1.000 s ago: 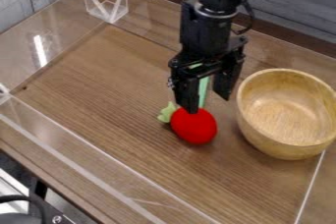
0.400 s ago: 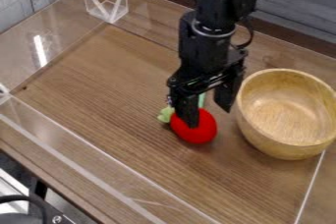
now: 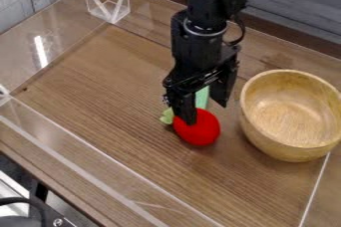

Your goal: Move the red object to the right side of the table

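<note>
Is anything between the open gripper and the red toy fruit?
Nothing visible. The gripper hangs open just above the red toy fruit. Rightward, the wooden bowl sits clear of its path.

Matte red object (image 3: 200, 129); brown wood-grain table (image 3: 107, 82).

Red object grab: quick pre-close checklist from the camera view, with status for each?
1. Jaws open: ok. The gripper stands wide open, nothing held.
2. Gripper above the target: ok. It points down right over the red object.
3. Fingers straddle the red object: cannot tell. The fingertips sit at its top, but depth is unclear from this one view.
4. Green bar out of the jaws' way: not ok. It shows between the fingers, above the red object.
5. Wooden bowl clear of the gripper: ok. It sits apart, to the right.
6. Free space on the right side of the table: not ok. The bowl takes up most of it.
</note>
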{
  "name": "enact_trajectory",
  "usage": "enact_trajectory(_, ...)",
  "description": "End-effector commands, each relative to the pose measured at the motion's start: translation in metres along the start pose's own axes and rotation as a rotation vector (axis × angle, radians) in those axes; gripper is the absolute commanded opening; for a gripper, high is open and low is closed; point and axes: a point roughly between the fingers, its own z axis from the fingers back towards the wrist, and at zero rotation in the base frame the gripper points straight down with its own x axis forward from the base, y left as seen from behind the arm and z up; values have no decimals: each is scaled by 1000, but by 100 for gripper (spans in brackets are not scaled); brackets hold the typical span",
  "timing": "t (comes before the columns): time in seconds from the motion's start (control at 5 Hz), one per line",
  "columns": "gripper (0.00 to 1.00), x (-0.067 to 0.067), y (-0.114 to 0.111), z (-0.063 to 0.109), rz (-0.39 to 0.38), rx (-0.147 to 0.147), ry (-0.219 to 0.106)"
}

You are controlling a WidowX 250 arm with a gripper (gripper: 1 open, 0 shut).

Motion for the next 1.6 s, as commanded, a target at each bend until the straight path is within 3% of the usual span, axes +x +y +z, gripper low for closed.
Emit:
enact_trajectory(0.0,100,0,-13,13,10,-74,-19)
enact_trajectory(0.4,100,-8,-14,11,83,-103,-51)
enact_trajectory(0.6,100,-12,-2,3,-6,-118,-55)
enact_trajectory(0.8,0,-18,3,2,-2,-113,-60)
enact_trajectory(1.4,0,-72,12,-25,36,-77,-88)
